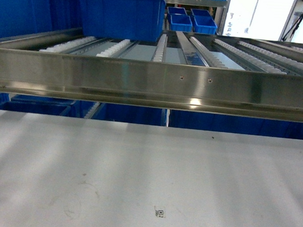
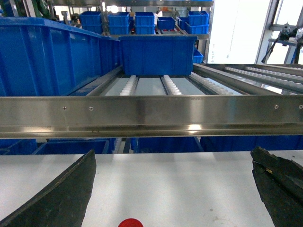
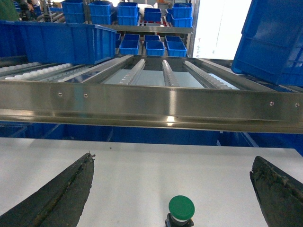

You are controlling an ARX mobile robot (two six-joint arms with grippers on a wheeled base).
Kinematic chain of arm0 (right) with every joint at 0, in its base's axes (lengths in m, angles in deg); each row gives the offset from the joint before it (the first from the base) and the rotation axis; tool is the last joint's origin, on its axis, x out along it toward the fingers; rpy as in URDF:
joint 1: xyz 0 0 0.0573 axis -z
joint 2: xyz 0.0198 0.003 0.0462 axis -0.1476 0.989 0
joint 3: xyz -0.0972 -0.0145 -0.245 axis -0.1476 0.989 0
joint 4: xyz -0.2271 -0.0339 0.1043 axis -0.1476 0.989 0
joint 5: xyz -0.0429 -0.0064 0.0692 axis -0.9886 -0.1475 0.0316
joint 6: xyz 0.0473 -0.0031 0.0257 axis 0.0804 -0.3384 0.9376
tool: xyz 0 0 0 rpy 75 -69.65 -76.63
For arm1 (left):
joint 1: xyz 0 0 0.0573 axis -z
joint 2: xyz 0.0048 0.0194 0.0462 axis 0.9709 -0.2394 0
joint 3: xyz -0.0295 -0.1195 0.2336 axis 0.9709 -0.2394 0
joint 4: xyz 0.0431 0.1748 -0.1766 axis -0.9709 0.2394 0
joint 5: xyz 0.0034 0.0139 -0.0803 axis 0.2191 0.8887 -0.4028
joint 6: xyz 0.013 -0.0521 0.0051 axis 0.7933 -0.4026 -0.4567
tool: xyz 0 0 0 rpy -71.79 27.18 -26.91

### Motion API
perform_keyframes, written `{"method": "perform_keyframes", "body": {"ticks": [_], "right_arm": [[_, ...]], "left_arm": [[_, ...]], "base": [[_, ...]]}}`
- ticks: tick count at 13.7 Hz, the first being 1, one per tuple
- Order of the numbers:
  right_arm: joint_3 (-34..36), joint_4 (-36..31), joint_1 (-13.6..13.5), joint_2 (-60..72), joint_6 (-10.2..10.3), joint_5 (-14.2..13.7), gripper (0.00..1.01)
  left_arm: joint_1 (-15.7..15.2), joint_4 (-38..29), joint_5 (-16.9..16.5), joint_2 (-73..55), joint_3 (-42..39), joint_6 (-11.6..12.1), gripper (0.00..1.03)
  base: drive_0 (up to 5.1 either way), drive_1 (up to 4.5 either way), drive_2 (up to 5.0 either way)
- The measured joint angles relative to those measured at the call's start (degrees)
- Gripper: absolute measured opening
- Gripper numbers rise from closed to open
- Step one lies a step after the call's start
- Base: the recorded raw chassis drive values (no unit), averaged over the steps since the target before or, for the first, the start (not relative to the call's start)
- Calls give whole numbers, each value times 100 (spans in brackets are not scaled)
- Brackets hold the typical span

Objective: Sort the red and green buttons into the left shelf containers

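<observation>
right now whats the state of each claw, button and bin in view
left claw: open, empty
right claw: open, empty
red button: on the white table, ungrasped
green button: upright on the table, ungrasped
blue bin: on the roller shelf, contents hidden

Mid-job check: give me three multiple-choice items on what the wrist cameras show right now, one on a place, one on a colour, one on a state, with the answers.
1. Where does the green button lie in the right wrist view?
A. On the white table, between the jaws
B. Inside a blue bin
C. On the roller shelf

2. What colour is the cap at the bottom edge of the left wrist view?
A. Green
B. Red
C. Yellow

3. How do the left gripper jaws stand?
A. Shut on a button
B. Open, holding nothing
C. Shut and empty

Answers: 1 A, it stands on the white table below the steel rail. 2 B, the red button shows a red dome. 3 B, the jaws stand wide apart.
</observation>
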Motion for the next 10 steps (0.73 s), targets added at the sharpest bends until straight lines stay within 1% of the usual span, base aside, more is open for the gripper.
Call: {"method": "perform_keyframes", "body": {"ticks": [1, 2, 3, 4, 8, 9, 10], "right_arm": [[-2, -533, 52, 599, -55, 57, 98], [-11, -1294, 190, 1547, -146, 186, 98], [-131, -1954, 387, 2634, -168, 380, 98], [-332, -2328, 492, 3338, -225, 455, 98], [-651, -2457, 575, 4039, -256, 603, 98], [-909, -2557, 581, 4575, -280, 599, 98], [-1180, -2411, 601, 5021, -275, 647, 98]], "left_arm": [[11, -597, -66, -671, 2, 2, 98], [-31, -1327, -251, -1626, 48, -2, 98], [-162, -1989, -393, -2627, 321, -37, 98], [-243, -2374, -481, -3259, 612, -70, 98], [-299, -2625, -492, -3952, 960, -74, 98], [-319, -2638, -490, -4494, 1215, -66, 98], [-317, -2459, -455, -4924, 1416, -28, 98]], "base": [[0, 0, 0], [0, 0, 0], [0, 0, 0], [0, 0, 0], [0, 0, 0], [0, 0, 0], [0, 0, 0]]}}
